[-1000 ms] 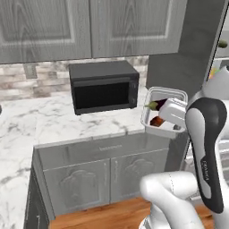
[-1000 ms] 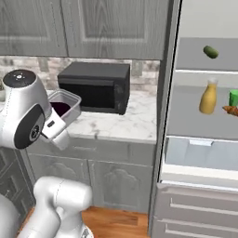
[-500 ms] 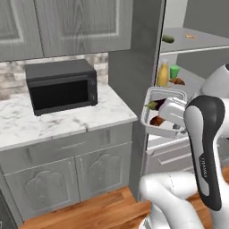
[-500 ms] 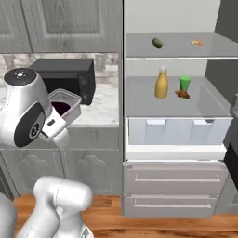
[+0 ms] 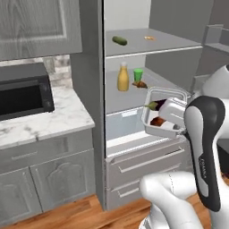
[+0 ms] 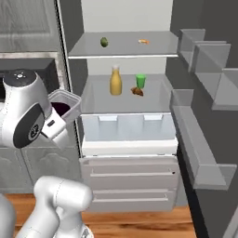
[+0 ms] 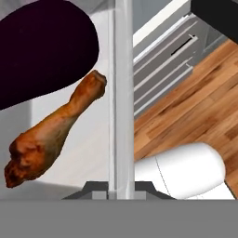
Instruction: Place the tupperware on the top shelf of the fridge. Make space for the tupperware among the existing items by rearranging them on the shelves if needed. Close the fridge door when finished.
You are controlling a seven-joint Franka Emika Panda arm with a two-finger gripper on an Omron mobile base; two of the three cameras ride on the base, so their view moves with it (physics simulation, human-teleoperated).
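My gripper (image 7: 122, 187) is shut on the side wall of the clear tupperware (image 7: 123, 93), which holds a brown drumstick (image 7: 51, 135) and a dark purple eggplant (image 7: 42, 46). The tupperware (image 5: 162, 112) hangs in front of the open fridge (image 5: 89, 89), level with the lower shelf. On the top shelf (image 6: 123, 48) lie a green cucumber (image 6: 104, 42) and a small orange piece (image 6: 143, 41). One shelf below stand an orange-yellow bottle (image 6: 115, 81) and a green cup (image 6: 140, 80), with a brown pastry (image 6: 137, 91) beside the cup. The fridge door (image 6: 204, 116) stands wide open on the right.
A black microwave (image 5: 22, 96) sits on the marble counter (image 5: 49, 123) left of the fridge. Pale crisper drawers (image 6: 128, 128) and two drawer fronts (image 6: 130, 179) lie under the lower shelf. The door's grey bins (image 6: 197, 158) jut out on the right. Wood floor (image 7: 195, 107) lies below.
The whole picture has shifted: the base has swung from the microwave counter to face the open fridge. The tupperware stays in my shut gripper throughout.
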